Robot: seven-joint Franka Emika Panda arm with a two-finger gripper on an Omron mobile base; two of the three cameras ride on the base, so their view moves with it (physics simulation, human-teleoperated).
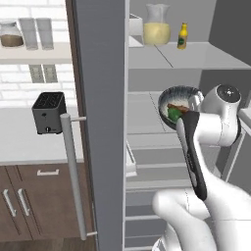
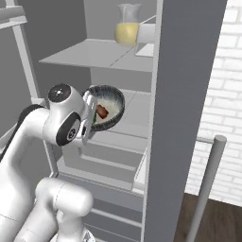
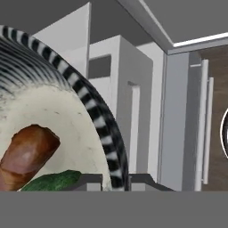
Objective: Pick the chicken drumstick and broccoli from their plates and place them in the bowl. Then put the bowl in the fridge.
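Now | tool (image 3: 113, 178) grips bowl (image 1: 180, 93) rim | drumstick (image 3: 24, 156), broccoli (image 3: 53, 181) inside

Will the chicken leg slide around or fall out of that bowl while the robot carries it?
Probably it shifts a bit but stays in. The bowl looks steeply tilted in the gripper, so the rounded chicken drumstick could roll. Still, it rests low against the broccoli, and the bowl's deep wall likely catches it. The smooth inside may be slippery.

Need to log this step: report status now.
Gripper shut on bowl rim. Chicken drumstick and broccoli inside. Bowl raised at open fridge, shelf ahead unobstructed.
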